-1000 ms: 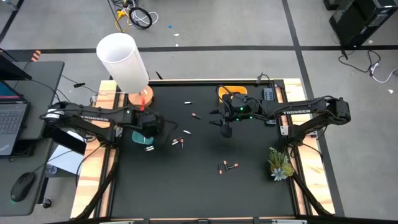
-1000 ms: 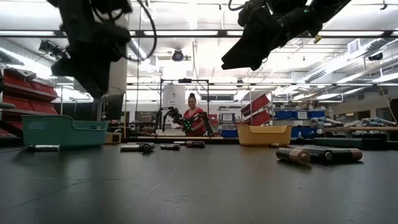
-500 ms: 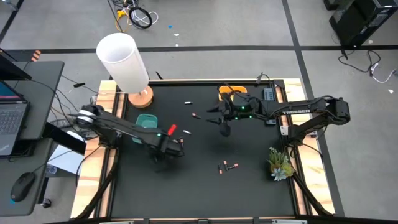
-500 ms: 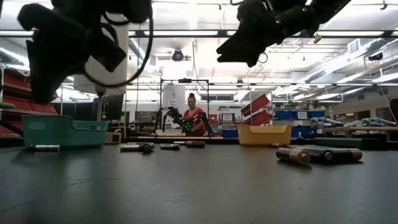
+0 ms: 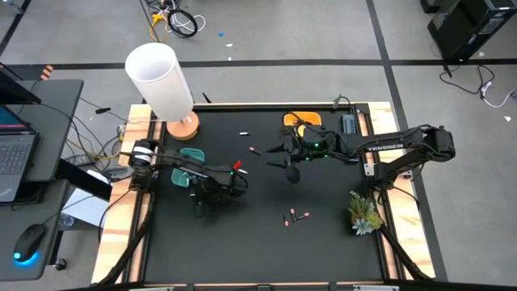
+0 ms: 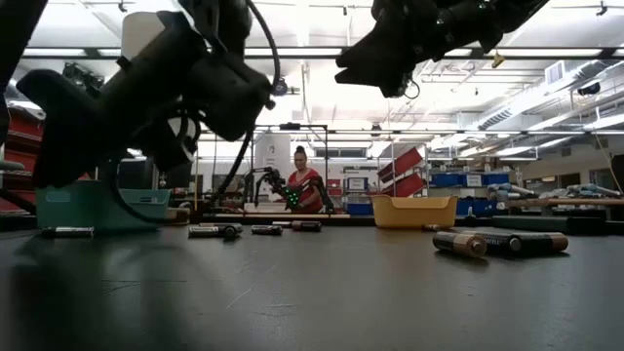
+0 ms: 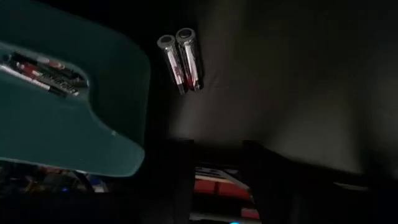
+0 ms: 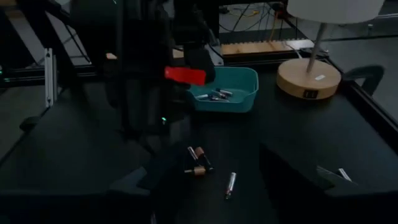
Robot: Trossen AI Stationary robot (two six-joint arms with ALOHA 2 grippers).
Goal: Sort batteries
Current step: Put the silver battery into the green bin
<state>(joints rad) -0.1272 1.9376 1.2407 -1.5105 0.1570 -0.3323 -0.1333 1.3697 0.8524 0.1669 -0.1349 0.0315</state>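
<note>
The teal bin (image 5: 191, 153) was our landmark. It already held a few batteries (image 8: 214, 94), which we judged to be why it sat close to the left arm: that arm could drop its finds there without a long reach. The yellow bin (image 5: 300, 119), on the far side of the mat from the teal bin, we took to serve the right arm in the same way.

The left gripper (image 7: 217, 149) hung low over the mat just beside the teal bin. Its fingers (image 7: 181, 180) stood apart and, as far as we could tell, empty. A pair of dark batteries (image 7: 184, 59) lay side by side on the mat just off the teal bin's rim, ahead of those fingers but not between them. A silver battery (image 8: 231, 185) lay near that pair, a little further from the teal bin.

The right gripper (image 5: 289, 167) hovered well away from the teal bin, toward the mat's middle, released and holding nothing. Three more (image 5: 297, 216) lay on the mat further still from the teal bin, apart from that claw
</note>
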